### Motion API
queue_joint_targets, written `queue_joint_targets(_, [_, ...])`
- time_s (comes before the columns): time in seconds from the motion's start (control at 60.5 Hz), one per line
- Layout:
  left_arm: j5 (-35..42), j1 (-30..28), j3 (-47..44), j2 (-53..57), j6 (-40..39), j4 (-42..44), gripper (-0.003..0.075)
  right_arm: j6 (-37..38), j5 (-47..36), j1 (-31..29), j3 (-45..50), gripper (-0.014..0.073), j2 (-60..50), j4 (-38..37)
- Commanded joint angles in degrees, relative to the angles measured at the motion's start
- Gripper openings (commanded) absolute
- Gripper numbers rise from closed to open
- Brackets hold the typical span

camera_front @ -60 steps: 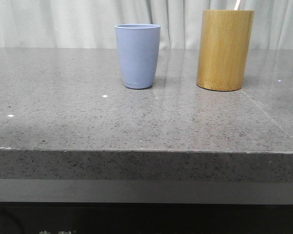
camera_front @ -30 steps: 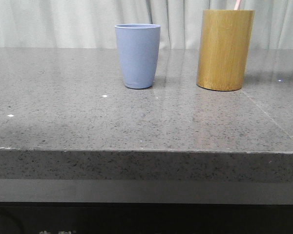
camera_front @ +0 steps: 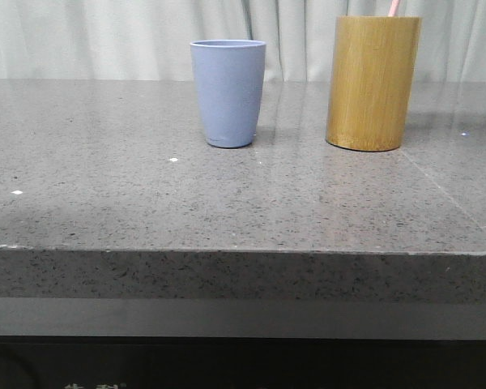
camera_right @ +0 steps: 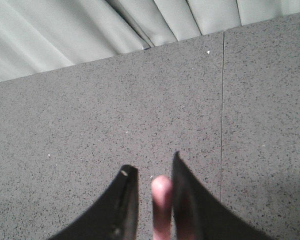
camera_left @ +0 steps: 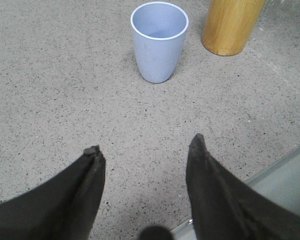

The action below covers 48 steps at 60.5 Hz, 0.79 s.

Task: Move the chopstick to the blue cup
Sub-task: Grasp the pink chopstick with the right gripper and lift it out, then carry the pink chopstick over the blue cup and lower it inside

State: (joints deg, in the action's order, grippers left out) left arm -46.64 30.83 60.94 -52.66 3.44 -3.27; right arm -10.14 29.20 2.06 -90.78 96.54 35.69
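Observation:
The blue cup (camera_front: 228, 93) stands upright at the back middle of the grey stone table; the left wrist view shows it (camera_left: 159, 45) to be empty. A pink chopstick tip (camera_front: 394, 7) sticks out of the tan bamboo cylinder (camera_front: 373, 81) to its right. Neither gripper shows in the front view. My right gripper (camera_right: 151, 164) has its jaws narrowed round a pink chopstick (camera_right: 161, 192), which lies against one finger. My left gripper (camera_left: 144, 144) is wide open and empty, above the table in front of the blue cup.
The bamboo cylinder (camera_left: 230, 25) stands close to the blue cup's right. The table's front edge (camera_front: 243, 251) runs across the front view, and a table edge (camera_left: 282, 170) lies beside my left gripper. A curtain (camera_front: 105, 40) hangs behind.
The chopstick tip above the bamboo cylinder has shifted slightly and leans about as much as before. The cups have not moved.

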Motion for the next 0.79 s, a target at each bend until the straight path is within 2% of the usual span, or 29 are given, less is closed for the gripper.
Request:
queue_joint_targets(0.0, [4.17, 0.16, 1.36, 0.36, -0.40, -0.67, 0.0365, -0.59, -2.64, 0.13, -2.15, 0.0094, -2.67, 1.60])
queue_joint_targets(0.165, [4.17, 0.16, 1.36, 0.36, -0.40, -0.67, 0.0365, -1.46, -2.77, 0.13, -2.22, 0.0006, -2.84, 1.55])
queue_joint_targets(0.364, [4.17, 0.16, 1.36, 0.36, -0.40, -0.67, 0.0365, -6.78, -3.86, 0.13, -2.22, -0.0059, -5.62, 1.55])
queue_joint_targets(0.529, [4.17, 0.16, 1.36, 0.36, -0.40, -0.67, 0.0365, -8.18, -3.71, 0.13, -3.82, -0.0061, -8.79, 1.55])
queue_joint_targets(0.777, [4.17, 0.16, 1.36, 0.36, -0.40, -0.67, 0.0365, -8.72, 0.84, 0.13, -12.50, -0.0061, -13.38, 1.55])
